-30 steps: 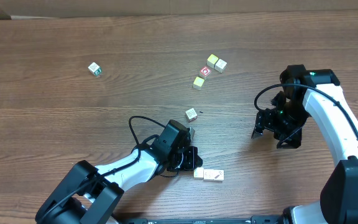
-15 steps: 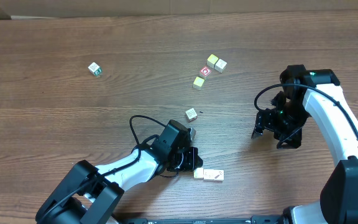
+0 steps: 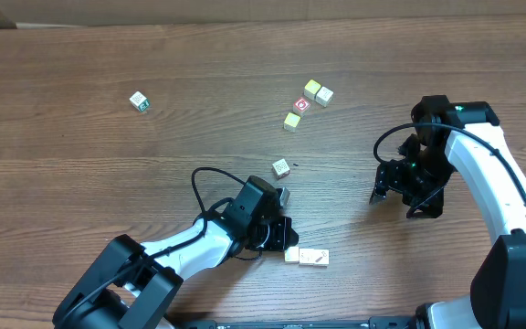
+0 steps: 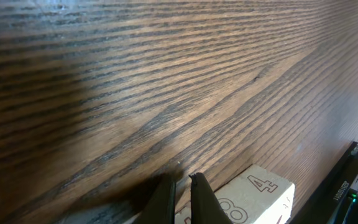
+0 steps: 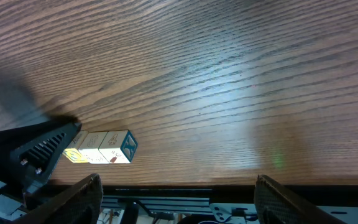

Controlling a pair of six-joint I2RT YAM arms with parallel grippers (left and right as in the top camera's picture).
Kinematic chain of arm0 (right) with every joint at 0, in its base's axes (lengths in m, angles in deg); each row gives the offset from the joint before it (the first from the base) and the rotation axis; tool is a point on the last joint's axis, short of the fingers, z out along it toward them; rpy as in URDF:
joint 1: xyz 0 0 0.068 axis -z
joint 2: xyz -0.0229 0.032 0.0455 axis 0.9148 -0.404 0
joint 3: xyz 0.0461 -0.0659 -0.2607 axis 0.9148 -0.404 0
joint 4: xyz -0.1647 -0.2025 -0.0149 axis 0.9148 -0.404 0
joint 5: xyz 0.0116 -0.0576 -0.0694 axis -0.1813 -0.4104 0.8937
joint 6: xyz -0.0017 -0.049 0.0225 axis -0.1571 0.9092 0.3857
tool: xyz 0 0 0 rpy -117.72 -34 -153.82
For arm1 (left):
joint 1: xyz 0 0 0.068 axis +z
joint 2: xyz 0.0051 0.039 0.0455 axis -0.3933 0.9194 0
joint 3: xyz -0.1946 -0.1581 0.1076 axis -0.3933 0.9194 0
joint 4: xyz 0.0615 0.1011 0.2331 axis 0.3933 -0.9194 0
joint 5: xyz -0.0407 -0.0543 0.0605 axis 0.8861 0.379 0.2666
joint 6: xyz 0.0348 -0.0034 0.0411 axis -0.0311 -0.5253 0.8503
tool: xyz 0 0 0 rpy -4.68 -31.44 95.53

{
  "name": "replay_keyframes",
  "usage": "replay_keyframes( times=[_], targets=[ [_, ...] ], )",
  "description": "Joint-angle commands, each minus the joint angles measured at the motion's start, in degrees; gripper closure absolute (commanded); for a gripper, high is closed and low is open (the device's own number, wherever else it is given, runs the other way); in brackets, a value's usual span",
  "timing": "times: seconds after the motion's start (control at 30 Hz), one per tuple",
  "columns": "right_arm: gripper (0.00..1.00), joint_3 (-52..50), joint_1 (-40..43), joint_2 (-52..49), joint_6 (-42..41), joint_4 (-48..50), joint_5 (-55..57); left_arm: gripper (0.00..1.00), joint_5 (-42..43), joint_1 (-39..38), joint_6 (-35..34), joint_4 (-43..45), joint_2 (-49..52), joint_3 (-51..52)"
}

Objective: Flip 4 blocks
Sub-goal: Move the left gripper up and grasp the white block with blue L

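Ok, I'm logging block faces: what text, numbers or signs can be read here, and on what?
"4": top face of the pale block, left wrist view.
"8": beside it on the same wood, cut by the frame edge, so uncertain.
Red-and-white ring sign: on the red-faced cube, overhead.
Green marks on the far-left cube and the middle cube: too small to read.
Blue figure, brownish print on the row of blocks, right wrist view: too blurred.
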Motion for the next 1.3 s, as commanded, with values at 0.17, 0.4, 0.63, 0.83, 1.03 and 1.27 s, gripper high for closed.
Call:
replay_keyframes(
  times=[0.17,0.4,0.63,0.83,1.03,1.27],
  targets=[
    [0.21,0.52,-0.11,-0.04,0.2,0.09,-0.33,0.96,2.01,0.2,1.53,1.4,0.76,0.5],
    [0.21,0.52,-0.11,-0.04,0.2,0.11,-0.31,0.96,2.84,0.2,1.55,3.02,0.76,0.5],
    [0.21,0.52,-0.11,-0.04,0.2,0.13,-0.33,0.96,4.11,0.2,1.57,3.61,0.76,0.5],
    [0.21,0.52,-0.11,-0.04,0.2,0.13,-0.31,0.96,4.98,0.2,1.57,3.58,0.76,0.5],
    [0.21,0.52,-0.11,-0.04,0.2,0.11,-0.33,0.96,5.86,0.22,1.53,3.58,0.76,0.5],
    [0.21,0.52,-0.11,-0.04,0.2,0.11,-0.31,0.96,6.91,0.2,1.53,2.71,0.76,0.5]
  ],
)
